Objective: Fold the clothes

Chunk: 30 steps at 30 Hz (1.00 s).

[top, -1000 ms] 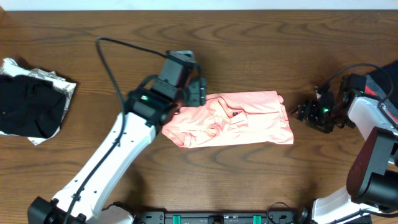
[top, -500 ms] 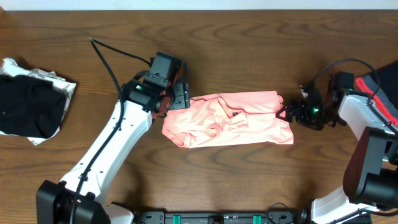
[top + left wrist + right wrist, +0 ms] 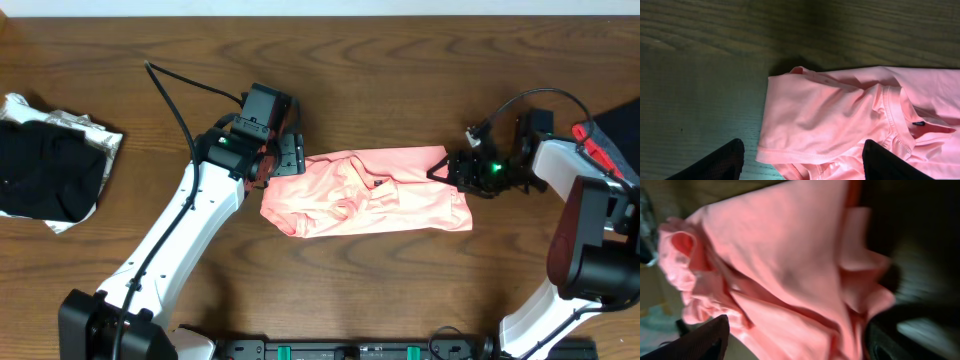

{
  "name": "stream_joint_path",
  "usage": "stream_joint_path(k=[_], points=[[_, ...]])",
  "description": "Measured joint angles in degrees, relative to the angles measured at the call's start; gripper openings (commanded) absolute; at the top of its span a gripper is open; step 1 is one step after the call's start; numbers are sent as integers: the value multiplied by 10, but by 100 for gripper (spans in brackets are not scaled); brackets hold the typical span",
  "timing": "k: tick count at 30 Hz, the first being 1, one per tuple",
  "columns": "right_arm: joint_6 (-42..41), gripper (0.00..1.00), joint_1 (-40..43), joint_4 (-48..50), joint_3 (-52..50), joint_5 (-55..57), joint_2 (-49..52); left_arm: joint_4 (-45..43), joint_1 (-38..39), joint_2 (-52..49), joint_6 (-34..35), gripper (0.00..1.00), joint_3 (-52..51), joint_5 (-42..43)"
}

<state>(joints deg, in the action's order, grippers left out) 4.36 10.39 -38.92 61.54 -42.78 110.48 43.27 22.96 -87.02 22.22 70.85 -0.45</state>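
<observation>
Shirt (image 3: 370, 192) lies bunched at bench (image 3: 400, 80) centre. Left tool (image 3: 290, 160), open, stands at its 9 o'clock edge. Right tool (image 3: 445, 170), at 3 o'clock, looks open, though its view is blurred. Risk: closing on several loose layers would drag the whole bundle.

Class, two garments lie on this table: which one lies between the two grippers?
The salmon-pink T-shirt, in the middle; the black garment sits apart near the left edge of the table.
</observation>
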Motion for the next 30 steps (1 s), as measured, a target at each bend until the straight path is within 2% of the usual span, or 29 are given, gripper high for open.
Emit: stream_joint_path(k=[2,6,9,11,15,26,30], points=[[2,79,-2,1,0,-12,5,0,0,0,0,76,0,0],[7,62,-3,3,-1,-17,13,0,0,0,0,76,0,0],[7,41,-6,3,-3,-17,19,0,0,0,0,76,0,0],[8,25,-7,2,-6,-10,24,0,0,0,0,76,0,0],[8,1,-8,-2,-13,-5,34,0,0,0,0,76,0,0],[-38,1,-4,13,-15,-1,34,3,0,0,0,76,0,0],[-56,1,16,9,-7,39,20,10,0,0,0,76,0,0]])
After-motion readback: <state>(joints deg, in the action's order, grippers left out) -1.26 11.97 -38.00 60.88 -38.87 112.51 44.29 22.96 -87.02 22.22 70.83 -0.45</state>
